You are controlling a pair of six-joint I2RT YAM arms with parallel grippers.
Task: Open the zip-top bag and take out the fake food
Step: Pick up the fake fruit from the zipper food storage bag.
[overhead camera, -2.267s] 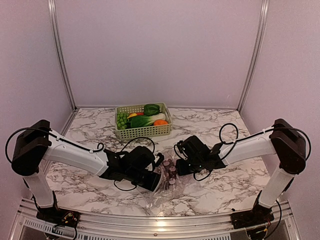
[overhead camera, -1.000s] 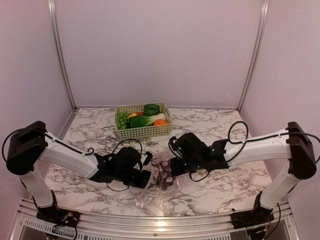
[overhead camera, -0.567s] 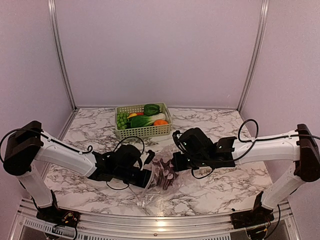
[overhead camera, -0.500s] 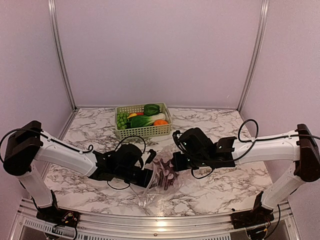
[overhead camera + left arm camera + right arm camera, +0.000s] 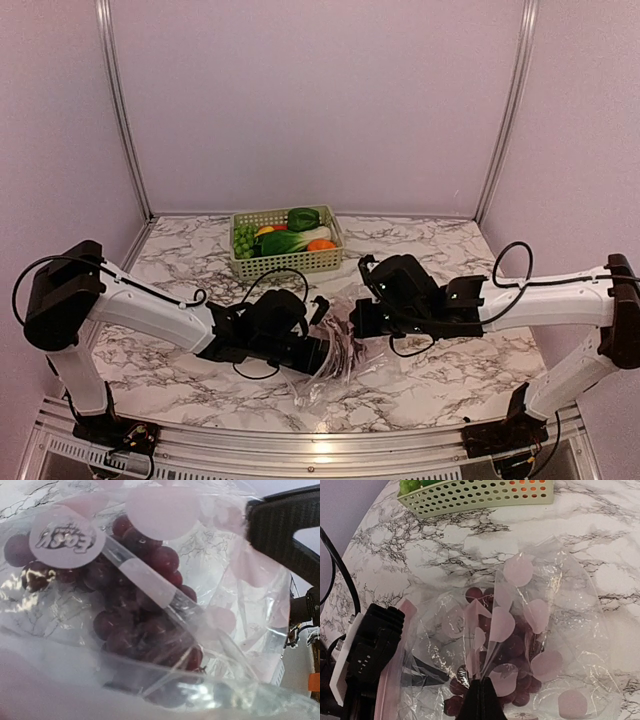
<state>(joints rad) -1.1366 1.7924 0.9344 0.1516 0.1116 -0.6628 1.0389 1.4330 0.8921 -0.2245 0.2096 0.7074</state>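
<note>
The zip-top bag [image 5: 342, 358] is clear and crinkly and hangs between my two grippers, just above the marble at the front centre. A purple grape bunch [image 5: 337, 333] lies inside it. It fills the left wrist view [image 5: 145, 600] and shows in the right wrist view [image 5: 517, 645]. My left gripper [image 5: 322, 352] is open at the bag's left side; its fingers are hidden by plastic in its own view. My right gripper [image 5: 481, 699] is shut on a fold of the bag [image 5: 570, 605]. Other fake food [image 5: 285, 240] lies in the basket.
The pale green lattice basket [image 5: 285, 264] stands at the back centre, its wall at the top of the right wrist view [image 5: 470, 495]. It holds green leafy pieces, an orange piece [image 5: 321, 244] and green grapes [image 5: 243, 240]. Cables loop over both arms.
Both grippers and the bag have moved up. The bag is still between them, and the right arm has stretched out higher.
</note>
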